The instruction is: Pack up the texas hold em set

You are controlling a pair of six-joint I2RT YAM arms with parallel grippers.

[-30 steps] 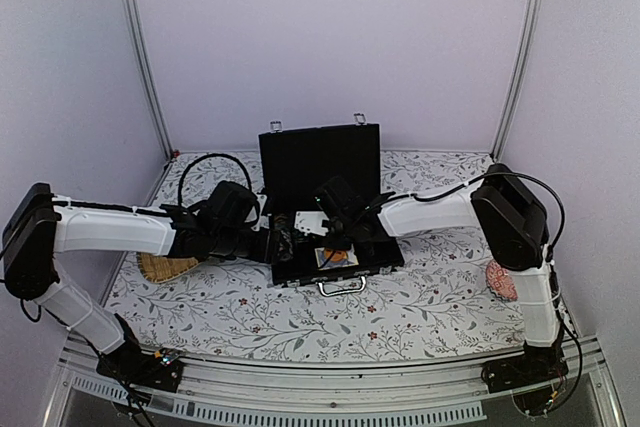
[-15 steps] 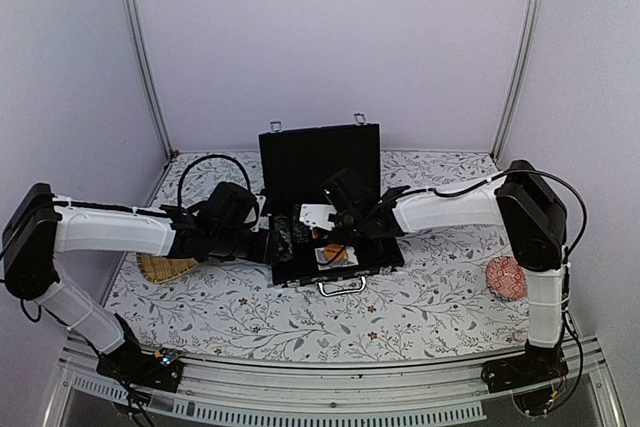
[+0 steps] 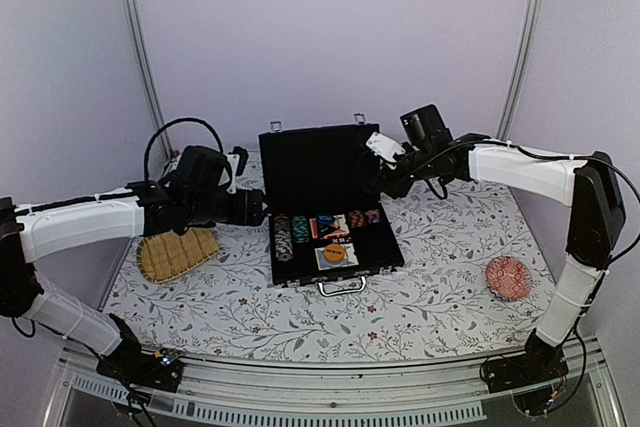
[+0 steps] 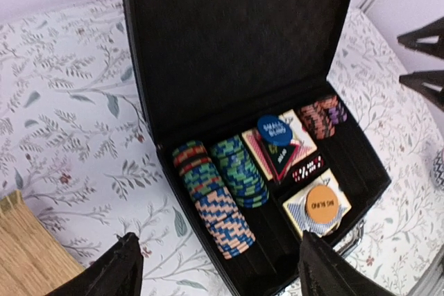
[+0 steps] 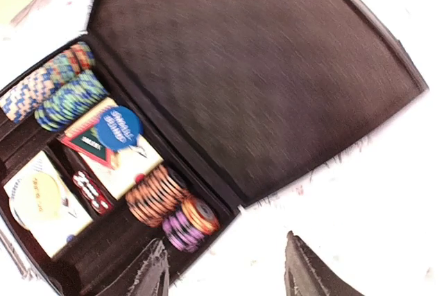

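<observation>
Looks like everything's home: chip rows [image 4: 222,192], 2 card decks [image 4: 298,209], red dice [image 4: 307,166] and 2 dealer discs [image 4: 276,129] all sit inside the black case [image 4: 364,168]. It lies open mid-table with its lid [image 3: 318,165] standing upright at the back.

Both tools are spread apart and empty. The left gripper [image 4: 218,258] is off the case's left side, and the right gripper [image 5: 227,254] is beside the lid's upper right corner.

So I reckon the step is shutting it. Push the lid near the middle of its top edge, not a corner, and lower it slowly so the loose discs don't hop. Keep the left one clear of the hinge. The latches [image 3: 358,119] come after.
</observation>
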